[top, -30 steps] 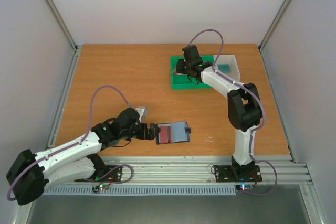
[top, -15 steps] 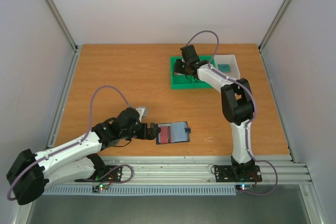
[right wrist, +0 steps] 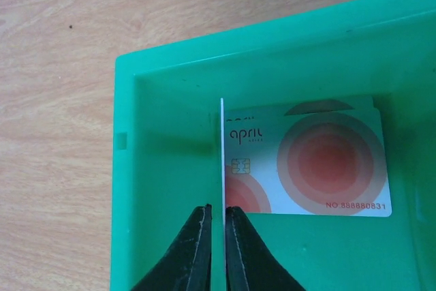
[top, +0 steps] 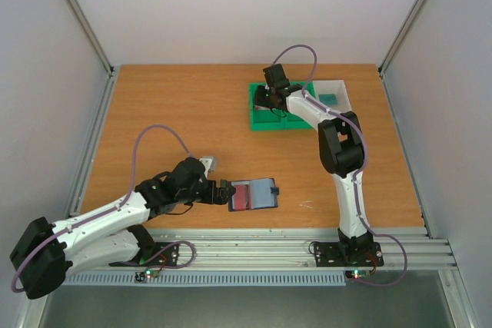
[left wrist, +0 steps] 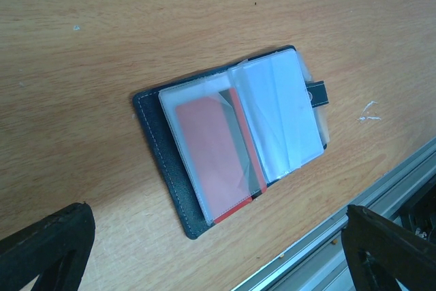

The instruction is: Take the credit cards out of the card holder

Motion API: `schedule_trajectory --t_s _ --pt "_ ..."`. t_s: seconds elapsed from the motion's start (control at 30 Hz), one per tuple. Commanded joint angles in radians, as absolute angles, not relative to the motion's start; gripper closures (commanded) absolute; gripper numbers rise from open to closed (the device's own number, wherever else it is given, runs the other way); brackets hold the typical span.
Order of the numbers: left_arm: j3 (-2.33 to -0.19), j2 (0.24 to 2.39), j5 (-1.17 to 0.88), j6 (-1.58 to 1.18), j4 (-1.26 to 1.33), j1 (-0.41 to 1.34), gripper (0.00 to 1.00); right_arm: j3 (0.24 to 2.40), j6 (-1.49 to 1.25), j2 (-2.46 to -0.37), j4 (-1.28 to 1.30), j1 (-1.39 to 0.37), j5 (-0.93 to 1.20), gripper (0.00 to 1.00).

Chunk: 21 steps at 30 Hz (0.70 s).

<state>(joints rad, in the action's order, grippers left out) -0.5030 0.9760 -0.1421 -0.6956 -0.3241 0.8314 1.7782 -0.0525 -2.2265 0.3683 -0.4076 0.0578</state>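
Where the card holder (left wrist: 231,140) lies open and flat on the worktop (top: 177,120) near its front edge, you can count one red card (left wrist: 210,153) behind a clear sleeve on its left leaf. The sleeves on the right leaf look pale, and you cannot tell whether they hold anything. A small dark tab sticks out at the holder's right side. Your left gripper (top: 224,192) sits just beside the holder's left edge, its fingers spread wide with nothing between them. Your right gripper (right wrist: 217,223) is opening to let go of a second card (right wrist: 222,148), seen edge-on as a thin white line over the green bin (right wrist: 170,93). A third card (right wrist: 320,168) lies flat on the bin floor, printed "april" with a chip, red-orange rings and "NO.888880831". The edge of another card shows just above it. One white bin (top: 342,90) stands just beside the green one, with a small teal item (top: 328,99) inside.
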Motion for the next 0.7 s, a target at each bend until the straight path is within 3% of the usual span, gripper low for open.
schedule_trajectory --t_s 0.0,0.67 --pt "-0.513 0.982 -0.133 -0.698 -0.288 0.83 0.01 1.844 -0.068 -2.266 0.417 -0.393 0.061 0.9" --pt "-0.509 0.976 -0.128 -0.701 -0.3 0.83 0.01 1.882 -0.043 -2.262 0.483 -0.38 0.031 0.74"
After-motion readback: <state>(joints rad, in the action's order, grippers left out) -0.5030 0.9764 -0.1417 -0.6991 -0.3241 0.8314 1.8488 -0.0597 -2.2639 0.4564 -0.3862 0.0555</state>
